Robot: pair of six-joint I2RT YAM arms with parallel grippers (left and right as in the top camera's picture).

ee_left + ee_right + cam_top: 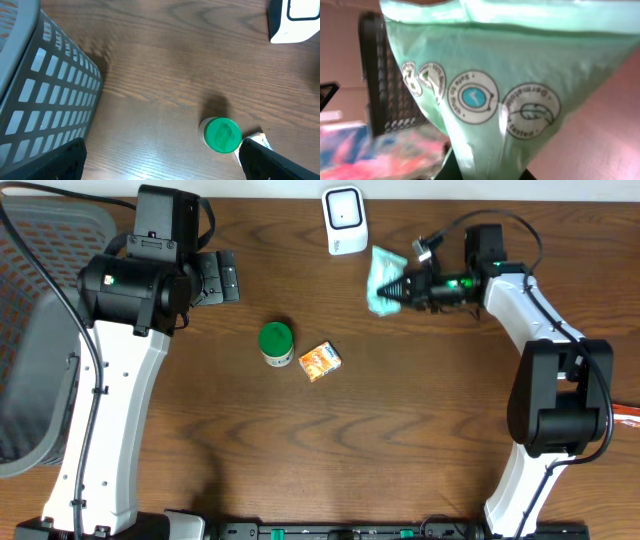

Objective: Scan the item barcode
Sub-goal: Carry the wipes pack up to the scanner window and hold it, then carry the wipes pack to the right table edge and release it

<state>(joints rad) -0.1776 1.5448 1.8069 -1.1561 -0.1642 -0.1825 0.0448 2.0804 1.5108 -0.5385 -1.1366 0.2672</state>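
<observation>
My right gripper (402, 285) is shut on a mint-green pouch (382, 278), held just right of the white barcode scanner (343, 220) at the table's far edge. The pouch (485, 90) fills the right wrist view, round printed logos facing the camera, and its narrow end is pinched between the jaws of that gripper (485, 172). No barcode shows on this side. My left gripper (216, 277) hangs open over bare wood at the far left, with both dark fingers (55, 162) at the bottom corners of the left wrist view and nothing between them.
A green-lidded jar (276, 343) and a small orange packet (320, 361) lie mid-table; the jar (223, 135) sits beside my left gripper's right finger. A grey mesh basket (40, 330) stands at the left edge. The scanner (295, 20) shows at the top right of the left wrist view.
</observation>
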